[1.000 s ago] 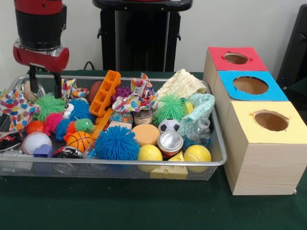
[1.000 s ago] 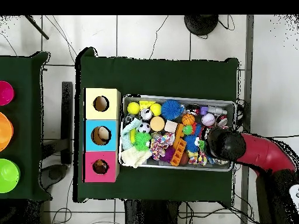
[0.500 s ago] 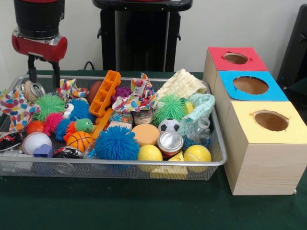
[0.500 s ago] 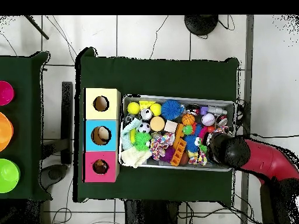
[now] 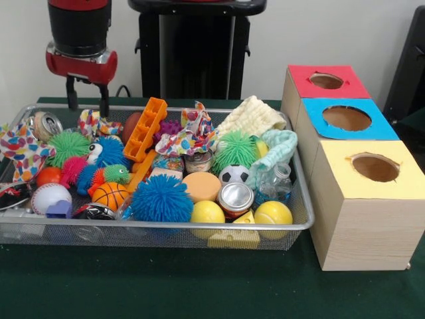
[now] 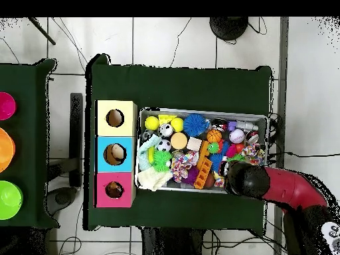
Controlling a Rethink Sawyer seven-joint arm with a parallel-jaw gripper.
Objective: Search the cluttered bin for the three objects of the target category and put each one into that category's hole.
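Gripper [image 5: 87, 101] hovers above far edge of wire-mesh bin [image 5: 159, 229], fingers apart, holding nothing. Search step, judging by this; next move calls for picking target, descending.

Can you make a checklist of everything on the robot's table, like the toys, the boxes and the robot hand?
Surface: green table cloth, bare in front of the tray.
Job's things: cluttered bin of wire mesh, heaped full; three wooden boxes with holes beside it, red box, blue box, yellow box.
Clutter: blue spiky ball, soccer ball, tin can, orange plastic piece, mini basketball, cloths.
Gripper: gripper open, holding nothing, above the bin's back rim.
Cables: black cables on the tiled floor.
Surroundings: second green table with coloured bowls.
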